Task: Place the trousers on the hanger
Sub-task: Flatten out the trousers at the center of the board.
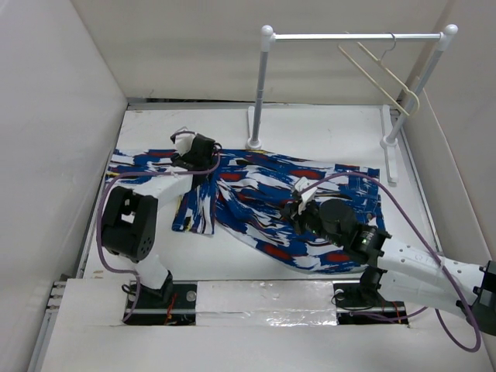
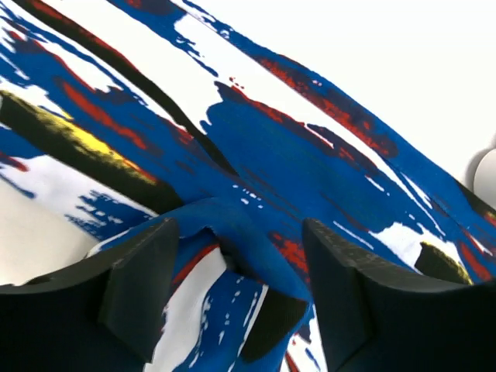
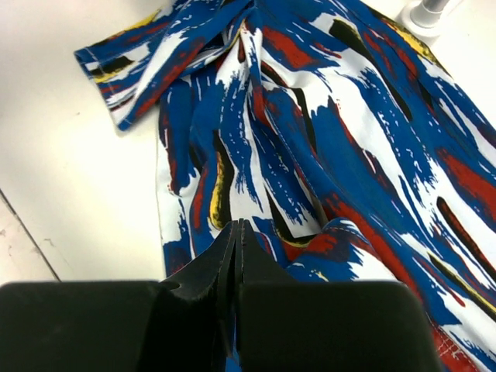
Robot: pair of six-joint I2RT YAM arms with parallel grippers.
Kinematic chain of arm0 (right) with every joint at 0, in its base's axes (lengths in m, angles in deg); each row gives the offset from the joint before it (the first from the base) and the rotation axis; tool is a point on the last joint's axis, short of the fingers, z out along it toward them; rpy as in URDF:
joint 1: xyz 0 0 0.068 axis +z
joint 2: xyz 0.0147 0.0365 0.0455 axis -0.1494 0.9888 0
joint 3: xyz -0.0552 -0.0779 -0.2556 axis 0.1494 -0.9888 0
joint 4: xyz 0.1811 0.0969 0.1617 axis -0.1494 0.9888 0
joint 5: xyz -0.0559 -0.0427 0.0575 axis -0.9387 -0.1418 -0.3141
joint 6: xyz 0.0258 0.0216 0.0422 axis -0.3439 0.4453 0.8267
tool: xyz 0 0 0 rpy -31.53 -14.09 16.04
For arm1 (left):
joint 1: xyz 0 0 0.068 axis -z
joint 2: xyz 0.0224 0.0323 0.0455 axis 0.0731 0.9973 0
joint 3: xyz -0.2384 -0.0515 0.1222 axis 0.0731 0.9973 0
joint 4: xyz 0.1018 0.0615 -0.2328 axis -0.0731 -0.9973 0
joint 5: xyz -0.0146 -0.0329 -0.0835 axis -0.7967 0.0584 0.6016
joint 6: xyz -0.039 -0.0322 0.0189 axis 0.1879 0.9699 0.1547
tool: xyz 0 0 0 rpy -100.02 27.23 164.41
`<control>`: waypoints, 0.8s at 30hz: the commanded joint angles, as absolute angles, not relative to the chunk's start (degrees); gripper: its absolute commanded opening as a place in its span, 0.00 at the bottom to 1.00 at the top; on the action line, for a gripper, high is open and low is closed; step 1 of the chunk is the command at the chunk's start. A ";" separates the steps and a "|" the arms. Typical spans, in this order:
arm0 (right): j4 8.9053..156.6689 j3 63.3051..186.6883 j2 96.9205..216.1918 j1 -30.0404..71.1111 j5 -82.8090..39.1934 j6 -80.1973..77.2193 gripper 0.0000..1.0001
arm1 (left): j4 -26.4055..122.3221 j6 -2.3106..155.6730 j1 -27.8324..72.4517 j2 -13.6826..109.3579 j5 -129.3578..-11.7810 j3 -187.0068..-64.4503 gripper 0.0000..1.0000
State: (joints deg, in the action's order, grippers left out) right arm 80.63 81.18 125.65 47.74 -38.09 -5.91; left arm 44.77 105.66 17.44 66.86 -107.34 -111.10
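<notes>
Half-open left end effector [image 2: 236, 252] straddles trousers [image 2: 310, 155]; right end effector [image 3: 236, 232] closed.

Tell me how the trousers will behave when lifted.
Probably floppy: the trousers lie wrinkled and bunch into a fold between the fingers of the left gripper. Likely light: the cloth looks thin. Lifted by one pinch, the long legs would probably sag and drag.
</notes>
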 commanded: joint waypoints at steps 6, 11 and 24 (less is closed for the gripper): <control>78.76 80.56 123.73 47.92 -39.64 -6.19 0.08 | 38.74 102.80 24.78 44.88 -112.58 -103.41 0.51; 79.03 80.30 123.20 47.39 -39.82 -6.11 0.00 | 29.97 112.72 37.10 33.71 -111.35 -91.89 0.00; 81.93 79.77 117.14 47.39 -41.40 -4.79 0.00 | 16.41 134.27 50.39 39.84 -113.72 -85.64 0.37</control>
State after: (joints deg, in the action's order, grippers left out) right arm 82.18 80.26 118.28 47.64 -39.86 -5.30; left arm 19.07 128.04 49.83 39.54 -110.64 -86.09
